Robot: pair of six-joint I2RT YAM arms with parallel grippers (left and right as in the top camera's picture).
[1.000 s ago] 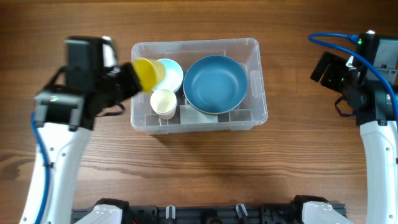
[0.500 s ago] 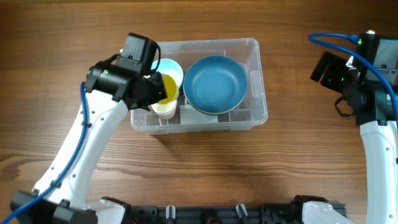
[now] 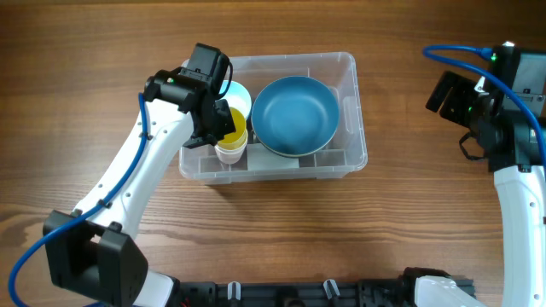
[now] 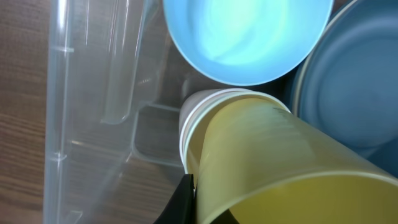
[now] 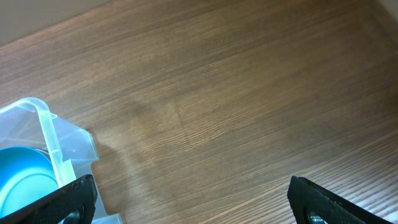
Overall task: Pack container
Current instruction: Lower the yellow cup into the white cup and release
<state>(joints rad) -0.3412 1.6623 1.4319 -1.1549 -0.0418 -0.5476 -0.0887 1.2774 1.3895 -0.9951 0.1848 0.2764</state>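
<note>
The container [image 3: 352, 128] is a large bin of clear, colourless plastic, rectangular with rounded corners and a rimmed edge. It stands upright and open-topped on the wooden table [image 3: 273, 239], in the upper middle of the overhead frame, its long sides running left to right. In the right wrist view, one rounded corner shows at lower left.

Swung left gripper [image 3: 215, 119] from frame's left in over the clear rectangular plastic container [image 3: 357, 128], bringing the translucent yellow plastic cup [image 3: 232, 124] onto the small cream cup [image 3: 229, 153].
</note>
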